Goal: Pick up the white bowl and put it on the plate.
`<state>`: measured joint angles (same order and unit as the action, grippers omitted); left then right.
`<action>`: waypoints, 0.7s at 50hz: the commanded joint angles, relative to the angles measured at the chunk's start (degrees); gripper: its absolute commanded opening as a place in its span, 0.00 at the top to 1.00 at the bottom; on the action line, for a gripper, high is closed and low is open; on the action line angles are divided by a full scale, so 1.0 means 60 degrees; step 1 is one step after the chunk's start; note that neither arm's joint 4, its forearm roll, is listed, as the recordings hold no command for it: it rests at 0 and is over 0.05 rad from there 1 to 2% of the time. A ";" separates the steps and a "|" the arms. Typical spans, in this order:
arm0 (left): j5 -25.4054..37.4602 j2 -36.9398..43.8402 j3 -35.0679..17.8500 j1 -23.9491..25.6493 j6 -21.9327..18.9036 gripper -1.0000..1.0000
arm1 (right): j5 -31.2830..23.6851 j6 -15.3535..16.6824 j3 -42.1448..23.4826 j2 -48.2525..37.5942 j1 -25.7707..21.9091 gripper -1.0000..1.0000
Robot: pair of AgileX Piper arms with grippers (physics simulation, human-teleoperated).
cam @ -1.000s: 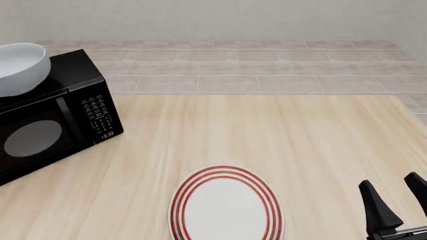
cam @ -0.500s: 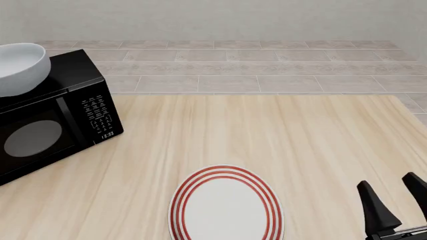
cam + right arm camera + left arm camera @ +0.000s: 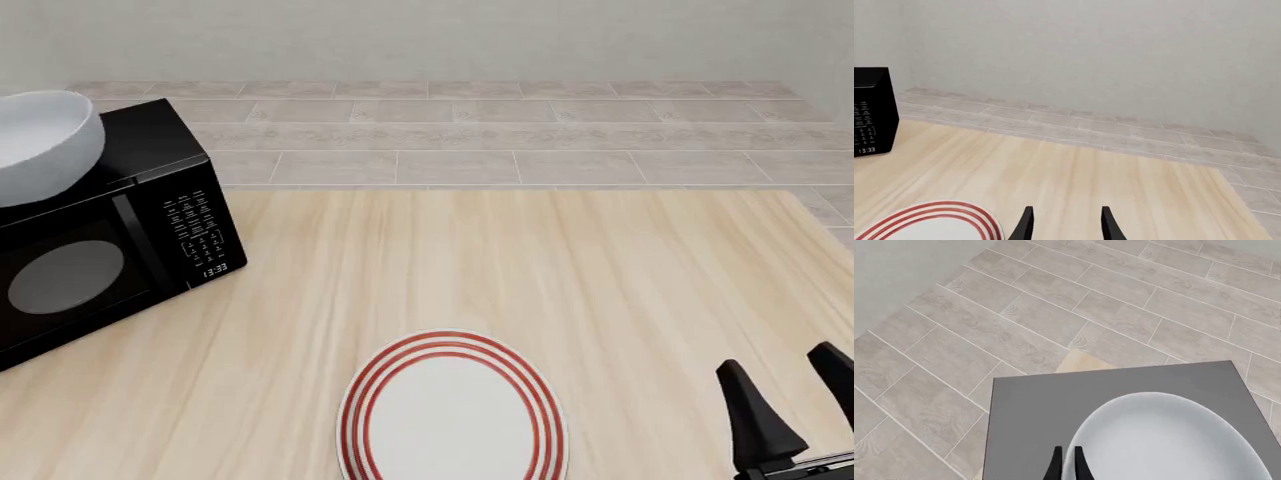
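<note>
The white bowl [image 3: 40, 140] stands on top of the black microwave [image 3: 120, 250] at the table's far left. In the left wrist view the bowl [image 3: 1167, 440] fills the near part of the picture, and its rim runs between the narrow fingers of my left gripper [image 3: 1069, 465], which is shut on it. That gripper is out of the front view. The plate [image 3: 454, 415], white with red rings, lies at the front middle of the table and also shows in the right wrist view [image 3: 934, 225]. My right gripper [image 3: 777, 362] hovers open and holds nothing, to the right of the plate.
The microwave's flat top [image 3: 1034, 415] carries the bowl; its keypad side [image 3: 871, 115] shows in the right wrist view. Bare wooden tabletop [image 3: 534, 260] stretches between the microwave and the right gripper. Tiled floor [image 3: 507, 130] lies beyond the table's far edge.
The bowl has shifted slightly on the microwave, a little to the right and down in the front view. The right gripper has barely moved.
</note>
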<state>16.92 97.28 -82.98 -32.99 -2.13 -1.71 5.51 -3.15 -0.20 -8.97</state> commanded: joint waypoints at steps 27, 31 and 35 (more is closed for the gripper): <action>0.0559 -0.0996 -0.0110 0.0666 0.1117 1.00 | 0.0026 -0.0013 0.0061 0.0008 0.0017 0.00; 0.0616 -0.1221 -0.0072 0.0856 0.1215 1.00 | 0.0032 -0.0004 0.0074 0.0009 0.0029 0.00; 0.0759 -0.1537 -0.0090 0.1049 0.1343 1.00 | -0.0007 -0.0003 0.0037 0.0006 0.0031 0.00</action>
<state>19.87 91.92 -83.09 -29.37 4.01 -1.62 5.49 -2.85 -0.16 -8.83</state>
